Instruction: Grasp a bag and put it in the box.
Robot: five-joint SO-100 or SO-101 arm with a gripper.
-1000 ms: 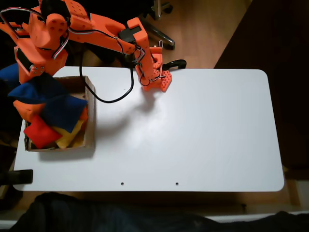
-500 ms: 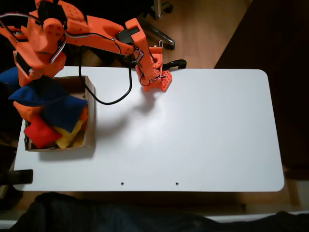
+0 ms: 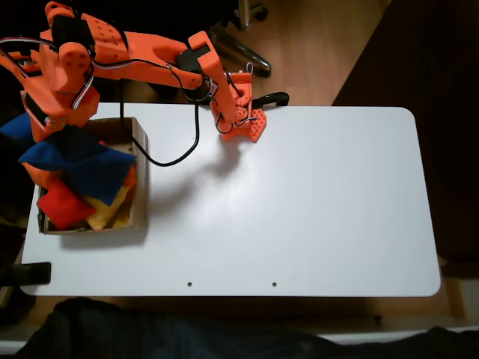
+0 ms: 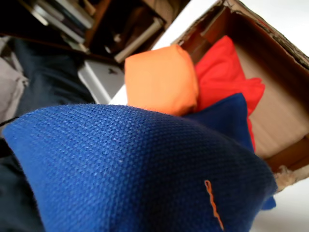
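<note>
Bag lower, nearer box.

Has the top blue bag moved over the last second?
Yes. In the fixed view the top blue bag has drifted slightly down the picture against the box, which stayed put.

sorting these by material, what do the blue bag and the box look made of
Blue bag: woven fabric, matte; the wrist view shows a coarse weave grain and an orange stitch. Box: brown cardboard, dull and unprinted, with thin walls and a frayed, torn-looking rim. What fills the bag can't be told.
</note>
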